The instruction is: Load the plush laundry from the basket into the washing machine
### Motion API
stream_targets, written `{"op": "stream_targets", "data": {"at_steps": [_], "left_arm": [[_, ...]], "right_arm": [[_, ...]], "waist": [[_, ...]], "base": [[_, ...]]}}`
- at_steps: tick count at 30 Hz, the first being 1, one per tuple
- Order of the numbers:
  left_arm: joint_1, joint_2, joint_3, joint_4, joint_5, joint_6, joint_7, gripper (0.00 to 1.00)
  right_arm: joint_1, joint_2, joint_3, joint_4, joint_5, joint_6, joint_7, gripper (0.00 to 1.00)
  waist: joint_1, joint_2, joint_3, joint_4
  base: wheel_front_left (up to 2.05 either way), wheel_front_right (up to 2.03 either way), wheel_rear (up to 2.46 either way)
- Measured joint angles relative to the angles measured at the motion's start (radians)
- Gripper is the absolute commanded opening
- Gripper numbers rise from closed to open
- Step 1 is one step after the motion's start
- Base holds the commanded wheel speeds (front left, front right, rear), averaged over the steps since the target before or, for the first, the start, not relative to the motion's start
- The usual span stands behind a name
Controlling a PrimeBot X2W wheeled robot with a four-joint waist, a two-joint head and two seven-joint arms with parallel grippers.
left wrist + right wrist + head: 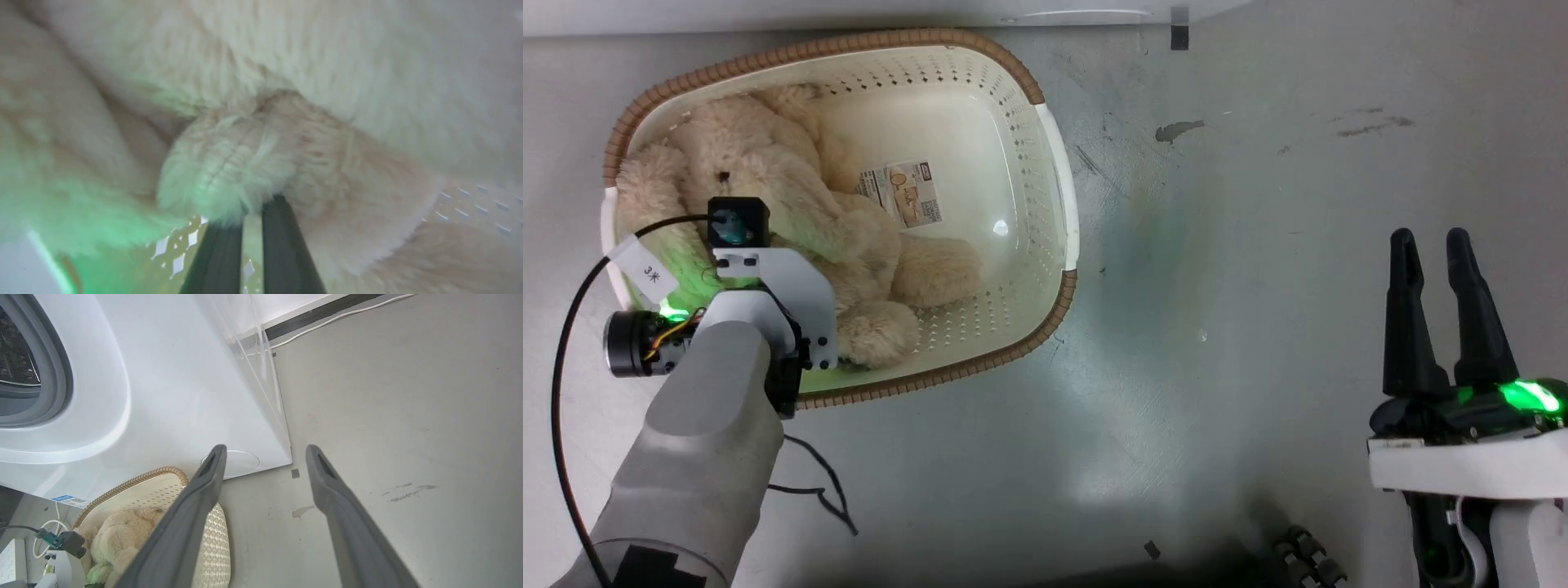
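L gripper point(253, 204): jaws nearly together, thin gap, tips buried in the fur of a rounded limb of the plush laundry point(229, 163). Can't tell if it has real hold or is just pressed into the pile.
Risk 1: if only a tuft is pinched, shaggy fur prob slips on lift and the toy drops back. Needs limb bulk betw the fingers, not hair.
Risk 2: the toy lies bunched in the left half of the basket point(1058, 180), limbs folded over each other. Pulling one limb will likely make the body swing, catch the rim, and tip or drag the light basket.
Risk 3: the black cable point(560, 392) loops loose off the L wrist close to the basket's near rim. Could snag there on the way up.
R gripper point(1429, 237): jaws apart, empty, over bare floor point(1217, 245), well away from the basket. No support available if the toy sags.
Washing machine point(184, 375): stands behind the basket, and part of the grey door seal point(61, 375) is in view. A dangling limb may hang up on the seal going in.
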Motion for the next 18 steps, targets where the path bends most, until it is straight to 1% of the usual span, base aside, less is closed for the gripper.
{"op": "stream_targets", "data": {"at_steps": [7, 9, 18], "left_arm": [[-0.018, -0.031, -0.030, 0.070, -0.042, -0.050, -0.061, 0.00], [-0.017, -0.045, -0.036, 0.079, -0.049, -0.065, -0.078, 0.00], [0.037, -0.134, -0.058, 0.102, -0.075, -0.102, -0.127, 0.00]], "right_arm": [[-0.033, 0.000, 0.006, 0.041, 0.030, 0.000, -0.015, 1.00], [-0.033, 0.000, 0.003, 0.058, 0.029, 0.000, -0.016, 1.00], [-0.030, 0.000, -0.024, 0.134, 0.016, 0.000, -0.016, 1.00]], "waist": [[0.0000, 0.0000, -0.044, 0.008], [0.0000, 0.0000, -0.072, 0.013], [0.0000, 0.0000, -0.226, 0.055]], "base": [[0.00, 0.00, 0.00], [0.00, 0.00, 0.00], [0.00, 0.00, 0.00]]}}
